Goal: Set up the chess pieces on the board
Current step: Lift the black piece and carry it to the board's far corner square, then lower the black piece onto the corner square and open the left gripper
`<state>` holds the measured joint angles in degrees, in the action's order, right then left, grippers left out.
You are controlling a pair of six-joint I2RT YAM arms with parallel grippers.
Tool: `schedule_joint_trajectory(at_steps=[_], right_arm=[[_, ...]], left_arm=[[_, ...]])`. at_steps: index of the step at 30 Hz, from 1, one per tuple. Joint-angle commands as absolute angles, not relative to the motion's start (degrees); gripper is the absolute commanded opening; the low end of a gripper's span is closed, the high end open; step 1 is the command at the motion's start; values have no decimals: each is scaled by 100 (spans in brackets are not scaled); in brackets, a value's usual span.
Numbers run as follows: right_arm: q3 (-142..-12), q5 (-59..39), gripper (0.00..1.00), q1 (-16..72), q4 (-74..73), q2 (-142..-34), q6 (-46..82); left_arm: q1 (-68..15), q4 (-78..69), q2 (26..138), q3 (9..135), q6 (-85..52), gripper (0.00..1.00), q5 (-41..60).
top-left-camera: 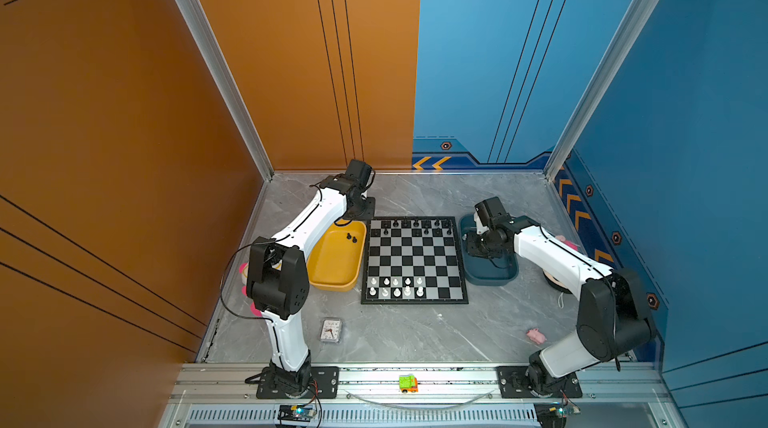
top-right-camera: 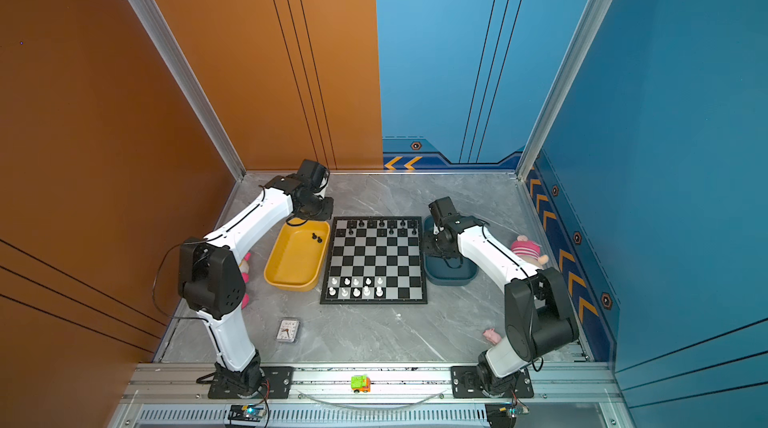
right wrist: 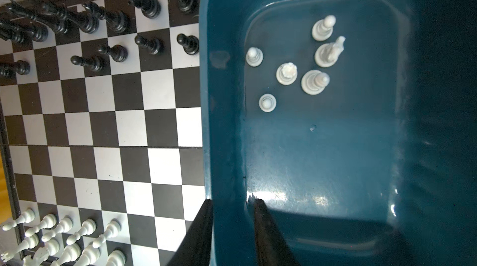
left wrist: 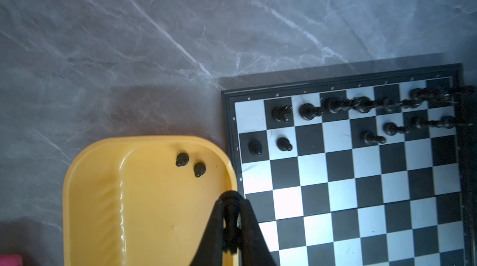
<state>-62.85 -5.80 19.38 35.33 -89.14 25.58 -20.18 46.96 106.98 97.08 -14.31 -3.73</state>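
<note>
The board [top-left-camera: 414,301] lies mid-table; it also shows in the wrist views [left wrist: 361,187] [right wrist: 103,127]. Black chess pieces [top-left-camera: 415,223] stand on its two far rows. White ones [top-left-camera: 397,286] stand on the left part of its two near rows. My left gripper [left wrist: 232,200] hangs over the yellow tray's [top-left-camera: 332,268] rim beside the board, shut on a black piece [left wrist: 231,215]. Two black pawns [left wrist: 191,164] stand in that tray. Several white pieces [right wrist: 304,65] stand in the teal tray [top-left-camera: 498,278]. My right gripper [right wrist: 233,204] is part open over that tray's board-side wall.
A small clock [top-left-camera: 331,329] lies near the left arm's base. A pink toy pig [top-left-camera: 536,335] lies at the front right and a plush toy [top-right-camera: 528,249] behind the right arm. A green toy car [top-left-camera: 408,383] sits on the front rail. Walls close three sides.
</note>
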Motion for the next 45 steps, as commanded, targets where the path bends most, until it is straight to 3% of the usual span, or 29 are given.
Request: schedule_joint_trajectory(at_steps=[1, 23, 45], right_arm=[[-6180, -517, 30, 1890, 3510, -8763, 2628], [-6097, -712, 30, 1769, 3401, -8872, 2619], [-6117, -756, 30, 1751, 3375, -9004, 2637]], left_arm=[[-2114, 5028, 10825, 10042, -1292, 7, -539], [-2329, 5494, 12685, 11626, -1204, 7, -443], [-2145, 5510, 13296, 11782, -1248, 8, -370]])
